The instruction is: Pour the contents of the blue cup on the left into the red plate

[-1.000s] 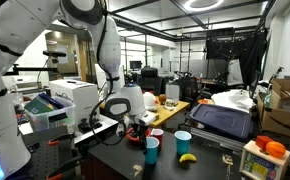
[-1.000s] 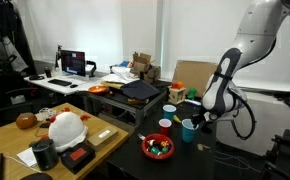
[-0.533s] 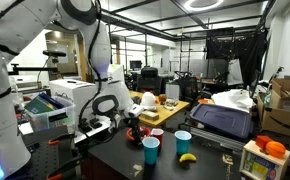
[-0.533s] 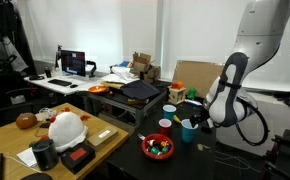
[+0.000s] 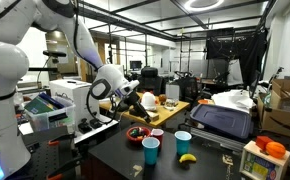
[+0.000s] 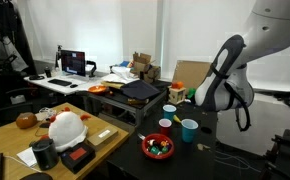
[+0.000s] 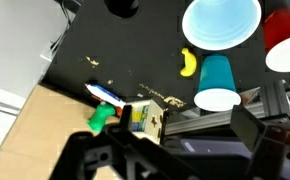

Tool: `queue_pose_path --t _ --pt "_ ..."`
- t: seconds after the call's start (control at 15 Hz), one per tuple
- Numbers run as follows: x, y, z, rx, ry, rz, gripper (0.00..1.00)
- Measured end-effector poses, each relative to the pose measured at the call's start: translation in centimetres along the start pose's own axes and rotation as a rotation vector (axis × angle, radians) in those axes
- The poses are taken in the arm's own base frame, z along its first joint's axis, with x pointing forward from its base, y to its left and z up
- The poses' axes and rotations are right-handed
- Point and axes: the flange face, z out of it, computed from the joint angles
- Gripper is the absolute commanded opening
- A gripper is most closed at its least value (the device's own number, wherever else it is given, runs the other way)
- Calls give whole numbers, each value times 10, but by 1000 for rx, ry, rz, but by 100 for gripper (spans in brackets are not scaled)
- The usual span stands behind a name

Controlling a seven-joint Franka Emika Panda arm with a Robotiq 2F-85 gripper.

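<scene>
Cluttered lab room with benches, monitors and boxes in the background; your working surface is a black worktop [image 5: 105, 162]. Item: blue cup [image 5: 151, 150], teal, standing upright on the worktop nearest the camera in an exterior view. The wrist view shows the same blue cup [image 7: 216, 82] from above at a slant; what it holds cannot be told. Item: red plate [image 5: 131, 136], lying just left of and a little behind that cup, with small coloured pieces in it. In an exterior view the red plate [image 6: 146, 152] lies nearest the camera and the cups stand beyond it. Item: light-blue cup [image 5: 183, 143], upright, right of the blue cup and apart from it; the wrist view looks at a slant into its mouth. Item: small red cup [image 5: 157, 133], upright, set slightly farther back between the red plate and the light-blue cup. Item: banana [image 5: 188, 157], yellow, lying just beside the light-blue cup on its near side. Your tool [image 5: 137, 101] hangs raised over the worktop, up and to the left of the cups in that view, touching none of them. In the wrist view its two sides stand spread wide with nothing between them.
</scene>
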Motion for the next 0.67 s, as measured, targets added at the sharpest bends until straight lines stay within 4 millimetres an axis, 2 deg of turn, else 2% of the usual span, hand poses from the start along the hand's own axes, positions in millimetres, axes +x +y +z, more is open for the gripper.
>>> queue_pose_path --t 0.13,0.27,0.47,0.67 --pt "4 -13 -20 -17 79 -15 100" --pt "-3 -33 -42 -19 155 -38 100" --pt "-32 -62 -82 10 249 -85 100" --pt "-55 -78 -121 64 307 -147 100"
